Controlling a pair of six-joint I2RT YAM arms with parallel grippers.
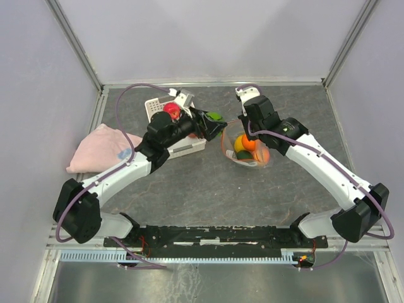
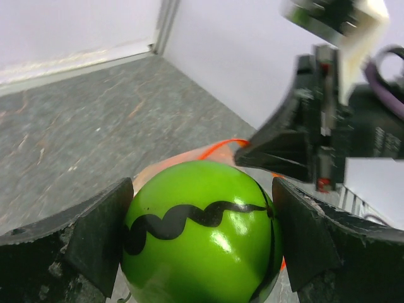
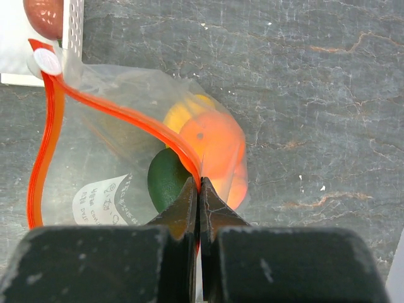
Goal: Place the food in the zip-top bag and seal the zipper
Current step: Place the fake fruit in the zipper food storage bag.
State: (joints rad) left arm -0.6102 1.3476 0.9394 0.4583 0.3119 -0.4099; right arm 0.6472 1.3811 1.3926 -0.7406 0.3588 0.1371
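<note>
— What is the left pincer (image 1: 213, 123) doing?

— Its jaws stand wide with a bright green ball (image 2: 199, 243) gripped between the pads. The ball has a wavy black line across it.

— And where is the bag (image 3: 95, 158)?

— Just beyond that ball and lower, resting on the table (image 1: 208, 189). The right pincer (image 3: 199, 184) is closed tight on the orange-red zipper (image 3: 120, 113), pinching one lip of the mouth at its fingertips. In that pincer's own view the mouth gapes open to the left of the tips.

— Anything inside?

— An orange ball (image 3: 214, 148), a yellow ball (image 3: 180, 112) and a dark green ball (image 3: 165, 180), bunched together just ahead of the right pincer's tips. A white label (image 3: 104, 202) shows through the plastic, nearer the pincer and to its left.

— What about the rest?

— A white basket (image 1: 158, 106) sits behind the left pincer, under its wrist, with a red fruit (image 1: 170, 111) in it. A pink cloth (image 1: 95, 148) lies well off to the left of that arm.
</note>
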